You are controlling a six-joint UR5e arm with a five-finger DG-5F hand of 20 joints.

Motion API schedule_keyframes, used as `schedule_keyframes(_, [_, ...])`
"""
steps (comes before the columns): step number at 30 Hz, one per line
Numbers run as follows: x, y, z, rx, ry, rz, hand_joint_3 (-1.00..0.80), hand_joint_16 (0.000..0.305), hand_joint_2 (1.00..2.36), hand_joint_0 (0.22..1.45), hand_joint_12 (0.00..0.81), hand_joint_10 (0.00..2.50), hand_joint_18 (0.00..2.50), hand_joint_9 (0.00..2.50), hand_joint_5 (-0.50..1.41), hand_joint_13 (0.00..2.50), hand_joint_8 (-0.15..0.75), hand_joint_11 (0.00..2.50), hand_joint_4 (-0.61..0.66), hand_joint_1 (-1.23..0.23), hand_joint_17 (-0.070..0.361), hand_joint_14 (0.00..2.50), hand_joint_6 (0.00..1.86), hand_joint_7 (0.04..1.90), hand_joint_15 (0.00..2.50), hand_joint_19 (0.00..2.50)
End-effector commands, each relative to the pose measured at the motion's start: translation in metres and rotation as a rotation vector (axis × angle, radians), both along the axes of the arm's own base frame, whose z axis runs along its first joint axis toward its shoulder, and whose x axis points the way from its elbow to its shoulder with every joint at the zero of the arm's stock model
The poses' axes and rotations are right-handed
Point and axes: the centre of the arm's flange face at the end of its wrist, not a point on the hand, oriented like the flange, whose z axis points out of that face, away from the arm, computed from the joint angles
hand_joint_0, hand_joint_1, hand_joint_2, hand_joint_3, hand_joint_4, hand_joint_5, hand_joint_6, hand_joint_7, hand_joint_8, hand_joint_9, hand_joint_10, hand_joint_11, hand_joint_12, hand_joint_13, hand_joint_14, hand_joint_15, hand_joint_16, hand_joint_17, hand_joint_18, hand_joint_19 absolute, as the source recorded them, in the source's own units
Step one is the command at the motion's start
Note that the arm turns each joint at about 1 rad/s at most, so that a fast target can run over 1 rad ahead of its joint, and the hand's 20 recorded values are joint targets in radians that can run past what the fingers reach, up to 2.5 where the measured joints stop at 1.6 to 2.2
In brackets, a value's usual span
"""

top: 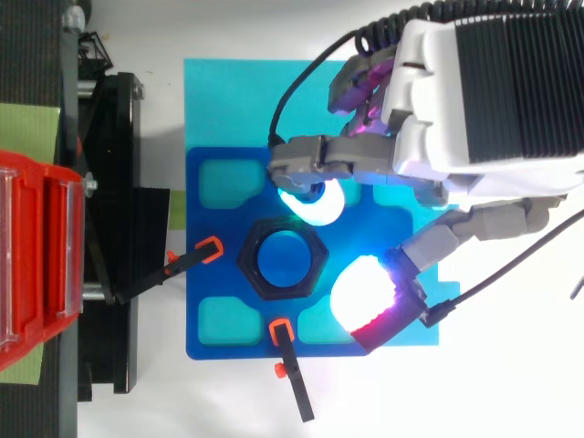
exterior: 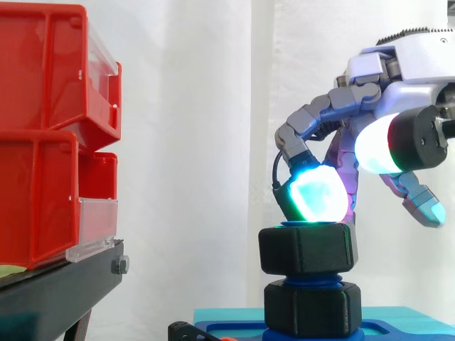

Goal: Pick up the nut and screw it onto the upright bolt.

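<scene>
Nut (exterior: 306, 249): matt blk plastic, slightly grainy. Bolt (top: 282, 259) & base plate (top: 219, 278): smooth blue plastic. Bins (exterior: 43, 142): glossy red plastic w/ clear fronts.

Count as I see it:
- red plastic bins with clear fronts (exterior: 43, 106): 2
- black metal stand (exterior: 64, 284): 1
- black hexagonal nuts: 2, upper nut (exterior: 306, 249) and lower nut (exterior: 313, 307)
- blue upright bolt (top: 283, 258): 1
- dark blue fixture plate (top: 205, 228): 1
- cyan pockets (top: 224, 181) in that plate: 4 visible
- pale blue mat (top: 228, 100): 1
- black clamp arms with orange tips (top: 193, 260): 2
- my hand (top: 474, 100): 1
</scene>
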Motion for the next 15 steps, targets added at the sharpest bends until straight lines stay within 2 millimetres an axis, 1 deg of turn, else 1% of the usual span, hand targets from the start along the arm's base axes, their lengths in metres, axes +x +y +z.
schedule_keyframes(1, [0.0, -0.002, 0.005, -0.001, 0.009, -0.002, -0.5, 0.033, 1.0, 0.49, 0.241, 0.0, 1.0, 1.81, 0.09, 1.22, 0.245, 0.14, 0.16, -0.48, 0.074, 0.0, 0.5, 1.32, 0.05, 0.26])
schedule_keyframes(2, [0.0, -0.003, 0.007, -0.002, 0.008, -0.004, -0.5, 0.033, 1.0, 0.49, 0.245, 0.0, 0.99, 1.79, 0.09, 1.22, 0.248, 0.13, 0.16, -0.47, 0.075, 0.0, 0.5, 1.32, 0.04, 0.25])
schedule_keyframes(3, [0.0, -0.003, 0.008, -0.002, 0.008, -0.004, -0.5, 0.037, 1.0, 0.48, 0.264, 0.0, 0.94, 1.71, 0.07, 1.16, 0.252, 0.11, 0.19, -0.47, 0.082, 0.0, 0.51, 1.25, 0.05, 0.25])
schedule_keyframes(4, [0.0, -0.003, 0.009, -0.002, 0.008, -0.004, -0.5, 0.04, 1.0, 0.48, 0.29, 0.0, 0.88, 1.58, 0.03, 1.09, 0.262, 0.11, 0.25, -0.46, 0.089, 0.0, 0.51, 1.1, 0.06, 0.26])
schedule_keyframes(6, [0.001, -0.004, 0.016, -0.002, 0.007, -0.005, -0.5, 0.043, 1.0, 0.48, 0.323, 0.0, 0.84, 1.4, -0.01, 1.02, 0.273, 0.1, 0.29, -0.46, 0.097, 0.0, 0.51, 0.98, 0.07, 0.28])
schedule_keyframes(7, [0.002, -0.005, 0.018, 0.0, 0.004, -0.007, -0.5, 0.045, 1.0, 0.47, 0.347, 0.0, 0.8, 1.3, -0.04, 0.93, 0.284, 0.08, 0.29, -0.46, 0.102, 0.0, 0.5, 0.9, 0.07, 0.27])
schedule_keyframes(8, [0.002, -0.005, 0.02, -0.002, 0.002, -0.007, -0.5, 0.047, 1.0, 0.47, 0.353, 0.0, 0.79, 1.25, -0.06, 0.89, 0.286, 0.07, 0.29, -0.46, 0.105, 0.0, 0.5, 0.88, 0.06, 0.27])
schedule_keyframes(10, [0.005, -0.005, 0.029, -0.001, -0.01, -0.007, -0.5, 0.055, 1.0, 0.46, 0.394, 0.0, 0.69, 1.06, -0.11, 0.7, 0.311, 0.04, 0.26, -0.47, 0.124, 0.0, 0.5, 0.8, 0.01, 0.26])
schedule_keyframes(11, [0.005, -0.005, 0.032, -0.001, -0.013, -0.005, -0.5, 0.055, 1.0, 0.46, 0.399, 0.0, 0.69, 1.02, -0.11, 0.69, 0.306, 0.04, 0.26, -0.47, 0.124, 0.0, 0.5, 0.79, 0.01, 0.25])
schedule_keyframes(13, [0.008, -0.005, 0.045, -0.006, -0.031, -0.005, -0.5, 0.057, 1.0, 0.46, 0.411, 0.0, 0.59, 0.9, -0.15, 0.57, 0.304, 0.0, 0.23, -0.47, 0.128, 0.0, 0.5, 0.73, 0.0, 0.23])
schedule_keyframes(15, [0.009, -0.005, 0.048, -0.011, -0.039, -0.004, -0.5, 0.058, 1.0, 0.45, 0.41, 0.0, 0.51, 0.84, -0.16, 0.49, 0.295, 0.0, 0.22, -0.47, 0.13, 0.0, 0.5, 0.7, 0.0, 0.2])
